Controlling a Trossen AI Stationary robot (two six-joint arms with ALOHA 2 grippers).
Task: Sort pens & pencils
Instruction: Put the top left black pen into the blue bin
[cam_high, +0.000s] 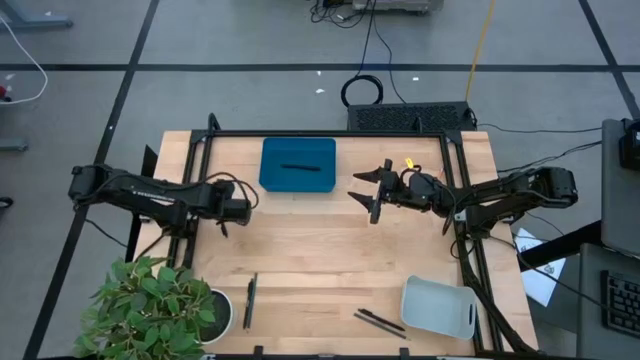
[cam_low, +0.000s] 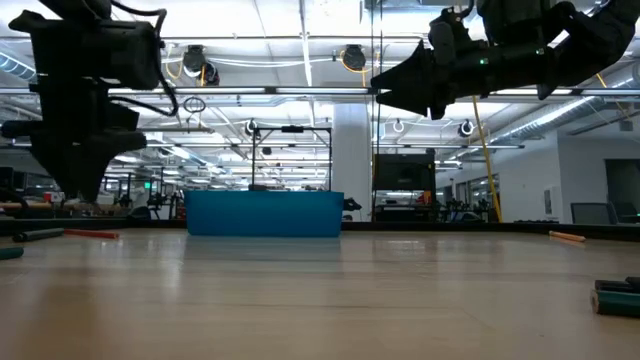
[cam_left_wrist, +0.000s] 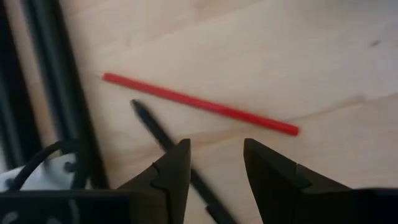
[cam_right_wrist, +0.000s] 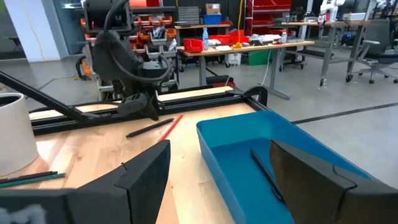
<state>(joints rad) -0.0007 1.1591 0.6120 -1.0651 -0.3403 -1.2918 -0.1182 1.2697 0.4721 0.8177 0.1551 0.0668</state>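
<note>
My left gripper (cam_left_wrist: 214, 152) is open and points down near the table's left side (cam_high: 235, 212). It hovers over a black pen (cam_left_wrist: 163, 138) and a red pencil (cam_left_wrist: 199, 104), which lie side by side flat on the wood. One finger stands over the pen, and neither finger touches anything. My right gripper (cam_right_wrist: 217, 168) is open and raised above the table (cam_high: 368, 195), just right of the blue tray (cam_high: 298, 165). One black pen (cam_right_wrist: 264, 171) lies inside the tray. An orange pencil (cam_high: 408, 162) lies near the far edge.
A light grey bin (cam_high: 438, 305) sits at the near right, with dark sticks (cam_high: 378, 320) beside it. Another dark stick (cam_high: 250, 300) lies near a potted plant (cam_high: 150, 310) at the near left corner. A black frame (cam_high: 330, 133) runs along the table's far and side edges.
</note>
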